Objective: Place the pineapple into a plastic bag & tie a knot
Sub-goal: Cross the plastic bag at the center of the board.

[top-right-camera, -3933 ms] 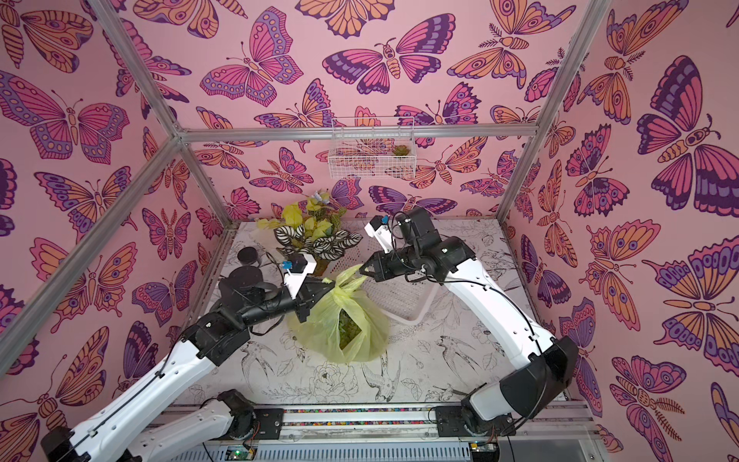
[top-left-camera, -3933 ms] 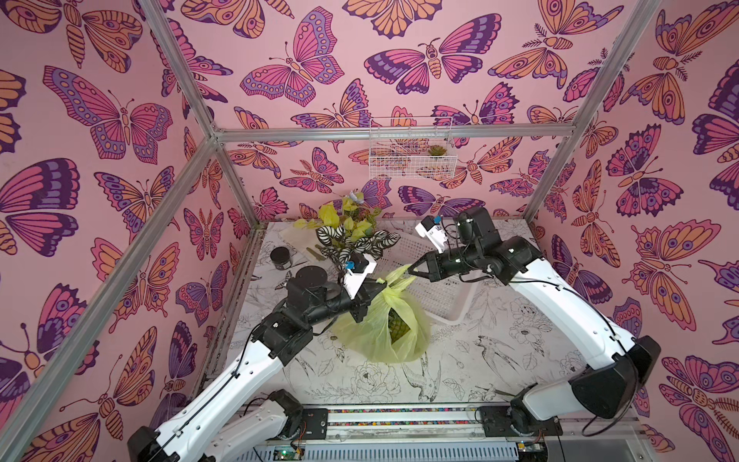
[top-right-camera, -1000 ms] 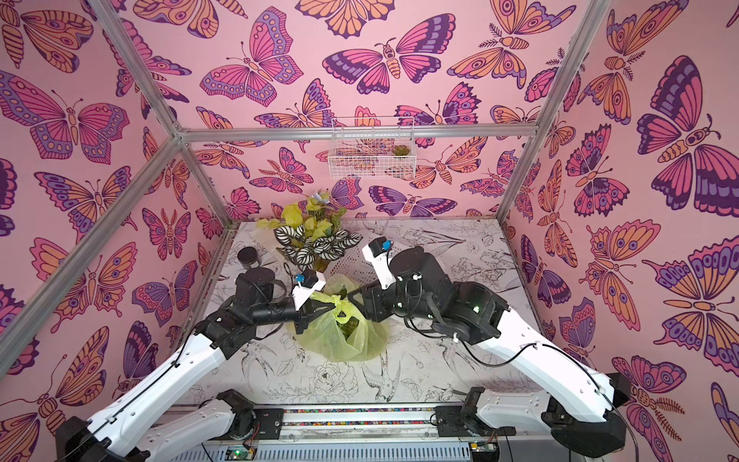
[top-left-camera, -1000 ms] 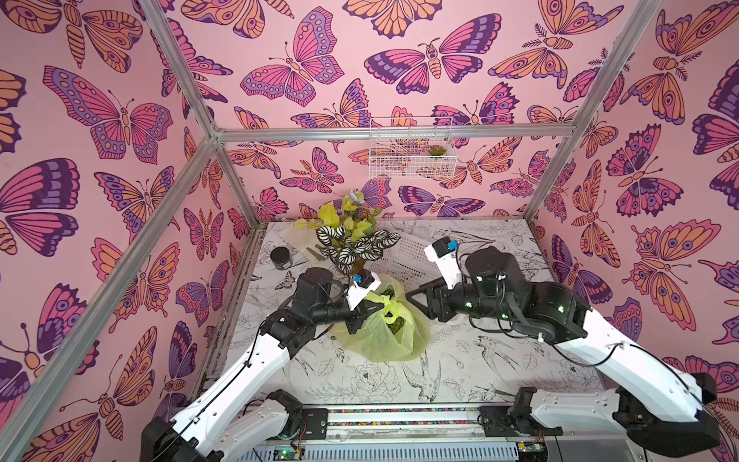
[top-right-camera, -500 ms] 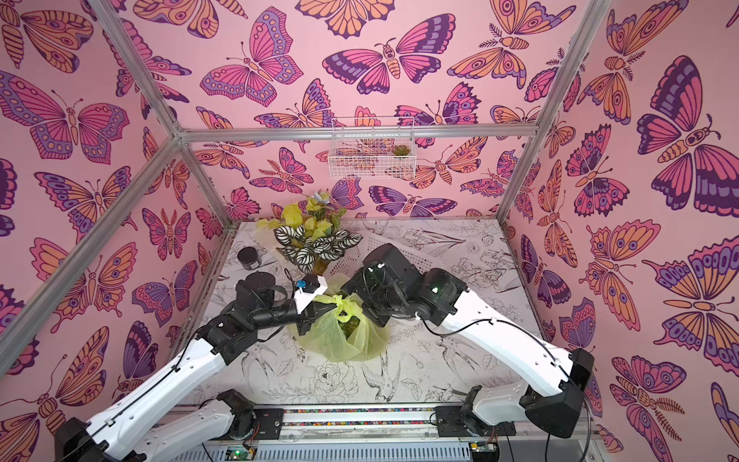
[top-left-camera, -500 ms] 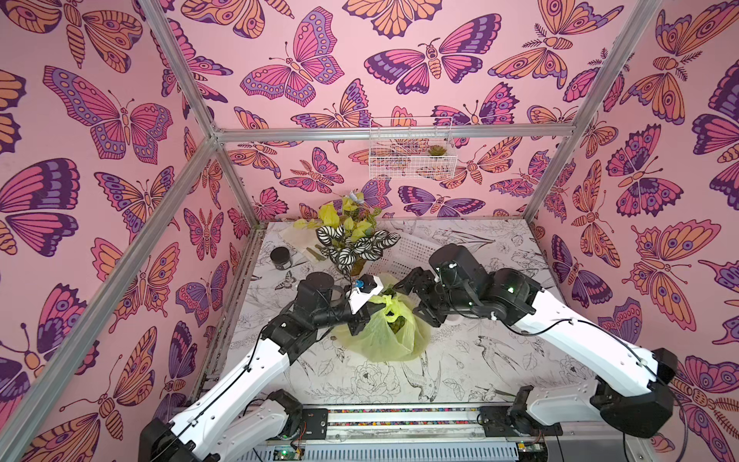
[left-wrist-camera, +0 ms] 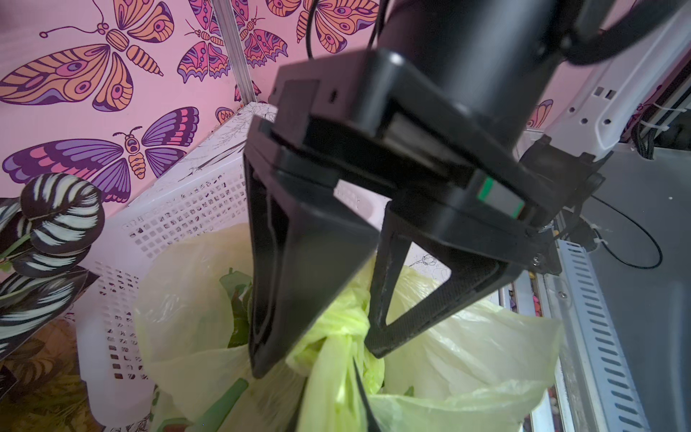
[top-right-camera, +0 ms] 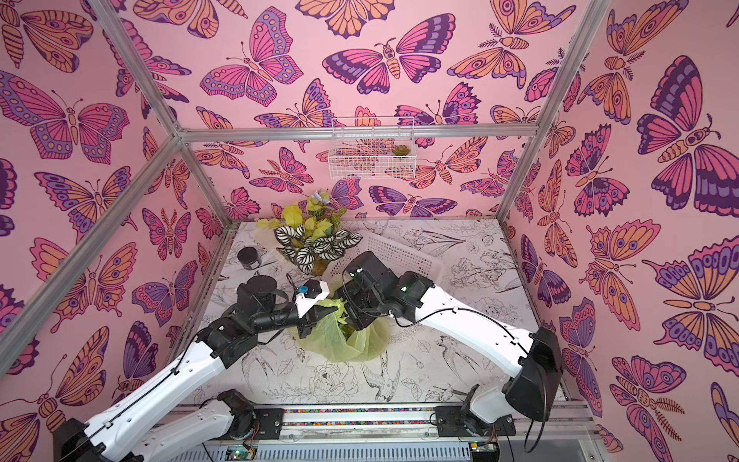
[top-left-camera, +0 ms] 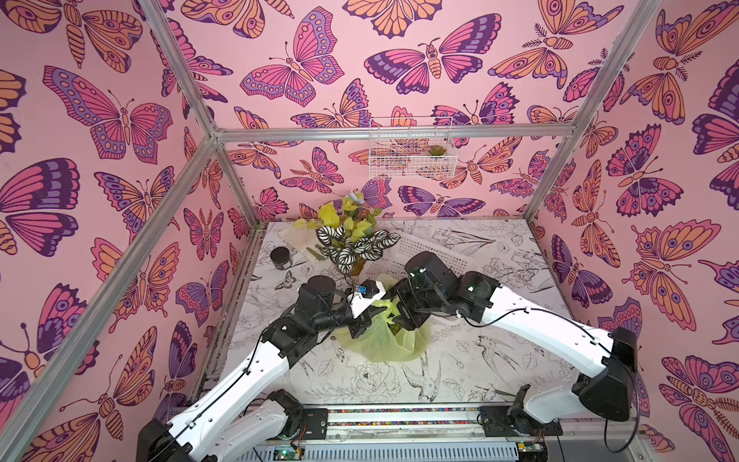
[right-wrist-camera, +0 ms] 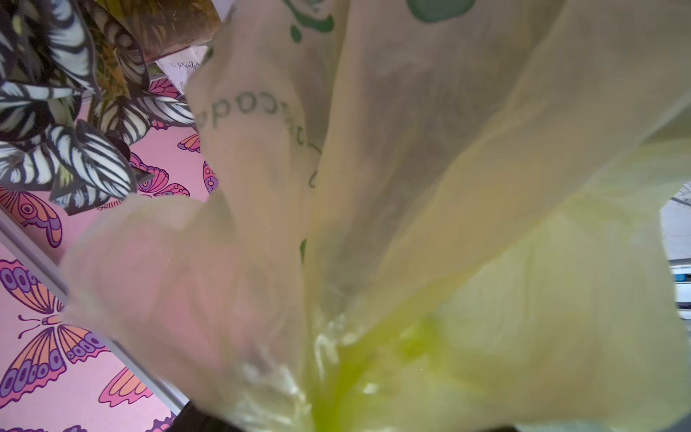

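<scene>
The yellow-green plastic bag (top-left-camera: 380,344) (top-right-camera: 352,344) sits on the table between both arms. The pineapple (left-wrist-camera: 239,306) shows as dark green through the film. The handles are bunched into a knot (left-wrist-camera: 347,329) on top. My left gripper (left-wrist-camera: 332,411) (top-left-camera: 366,322) is shut on a handle strand that runs from the knot. My right gripper (left-wrist-camera: 321,357) (top-left-camera: 396,316) points down over the bag, open, with one black finger on each side of the knot. Bag film (right-wrist-camera: 411,187) fills the right wrist view and hides that gripper's fingers there.
A white perforated basket (top-left-camera: 440,256) (left-wrist-camera: 168,213) lies just behind the bag. A potted plant with striped leaves (top-left-camera: 354,248) stands beside it, with a small black jar (top-left-camera: 281,256) at the back left. A wire basket (top-left-camera: 412,156) hangs on the back wall.
The right arm has swung in from the right and come down over the bag's top, its jaws now astride the knot. The left gripper has kept its hold and come down a little.
</scene>
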Robot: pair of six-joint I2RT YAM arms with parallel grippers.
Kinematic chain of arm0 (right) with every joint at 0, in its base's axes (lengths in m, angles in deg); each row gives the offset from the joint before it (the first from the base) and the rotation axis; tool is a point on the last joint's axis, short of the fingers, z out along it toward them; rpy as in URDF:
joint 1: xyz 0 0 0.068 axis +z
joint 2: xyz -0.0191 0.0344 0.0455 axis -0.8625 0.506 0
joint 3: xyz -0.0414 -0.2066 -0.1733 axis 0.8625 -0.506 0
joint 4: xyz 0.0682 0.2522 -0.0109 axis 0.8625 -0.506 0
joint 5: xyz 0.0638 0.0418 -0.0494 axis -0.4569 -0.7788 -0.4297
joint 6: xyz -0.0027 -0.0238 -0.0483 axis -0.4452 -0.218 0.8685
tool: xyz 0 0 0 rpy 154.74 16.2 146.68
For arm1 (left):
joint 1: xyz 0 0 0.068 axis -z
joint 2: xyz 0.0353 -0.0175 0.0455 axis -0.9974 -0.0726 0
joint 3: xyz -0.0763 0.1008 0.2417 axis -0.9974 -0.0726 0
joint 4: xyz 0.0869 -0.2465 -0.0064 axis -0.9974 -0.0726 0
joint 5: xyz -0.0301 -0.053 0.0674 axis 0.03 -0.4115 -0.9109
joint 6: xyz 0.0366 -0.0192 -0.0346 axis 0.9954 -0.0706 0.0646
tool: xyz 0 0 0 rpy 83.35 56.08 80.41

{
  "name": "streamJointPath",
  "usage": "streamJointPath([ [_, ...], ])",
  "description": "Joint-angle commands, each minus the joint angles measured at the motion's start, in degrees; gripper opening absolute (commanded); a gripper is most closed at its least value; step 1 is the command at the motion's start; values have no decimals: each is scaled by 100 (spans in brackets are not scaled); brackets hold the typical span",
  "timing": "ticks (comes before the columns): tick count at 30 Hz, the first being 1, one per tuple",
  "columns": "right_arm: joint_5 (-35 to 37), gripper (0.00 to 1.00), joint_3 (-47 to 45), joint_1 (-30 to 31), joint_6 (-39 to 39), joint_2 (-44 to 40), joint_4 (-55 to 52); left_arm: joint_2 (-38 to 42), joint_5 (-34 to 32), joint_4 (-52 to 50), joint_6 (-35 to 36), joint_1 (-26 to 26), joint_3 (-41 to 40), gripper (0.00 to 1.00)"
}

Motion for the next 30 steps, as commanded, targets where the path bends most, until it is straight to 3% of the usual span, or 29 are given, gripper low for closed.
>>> streamJointPath([
  [1,186,66,-153,-66,-114,5,47,93,1,102,96,34,-117,0],
  [4,213,64,-153,-128,24,13,-53,94,11,102,109,34,-120,0],
  [9,180,53,-157,-195,135,77,-72,67,55,99,149,41,-95,0],
  [21,13,1,-205,-242,228,283,392,219,147,73,-129,57,-94,0],
  [22,33,0,-264,-247,230,244,455,302,143,23,-166,63,-118,0],
  [23,51,0,-313,-252,241,211,513,397,129,-110,-206,59,-109,2],
  [24,54,0,-357,-260,247,175,546,490,98,-267,-239,61,-69,11],
  [27,93,0,-481,-294,275,77,624,885,42,-951,-256,61,214,46],
  [30,95,0,-496,-322,347,31,596,1251,-322,-1621,-380,61,652,57],
])
